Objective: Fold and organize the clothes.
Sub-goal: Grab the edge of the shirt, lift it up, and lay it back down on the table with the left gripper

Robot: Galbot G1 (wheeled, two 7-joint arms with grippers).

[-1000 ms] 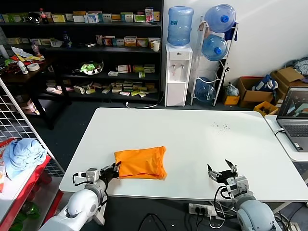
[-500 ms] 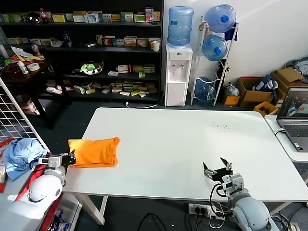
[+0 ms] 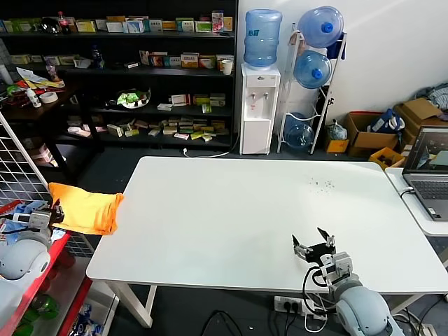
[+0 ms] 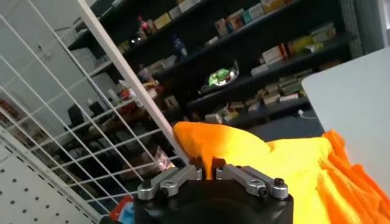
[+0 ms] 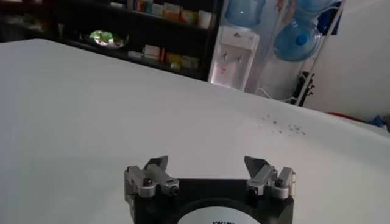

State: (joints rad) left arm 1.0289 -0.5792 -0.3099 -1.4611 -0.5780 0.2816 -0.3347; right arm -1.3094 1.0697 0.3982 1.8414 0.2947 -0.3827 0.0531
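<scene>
The folded bright orange T-shirt (image 3: pixel 85 208) hangs in the air just off the white table's left edge, above the red rack. My left gripper (image 3: pixel 54 212) is shut on its left edge. In the left wrist view the orange cloth (image 4: pixel 286 164) is pinched between the closed fingers of the left gripper (image 4: pixel 209 170). My right gripper (image 3: pixel 312 245) is open and empty, low over the table's front right part; the right wrist view shows the right gripper (image 5: pixel 207 164) with its jaws wide apart over bare table.
A white wire rack (image 3: pixel 21 168) with a red shelf (image 3: pixel 42 255) stands left of the table (image 3: pixel 266 203); a light blue cloth bundle (image 3: pixel 17 210) lies on it. A laptop (image 3: pixel 428 171) sits at the right. Shelves and water bottles stand behind.
My left gripper has pulled the orange T-shirt leftward off the table, from the front left of the tabletop to beyond its left edge near the rack. The right gripper shifted slightly left.
</scene>
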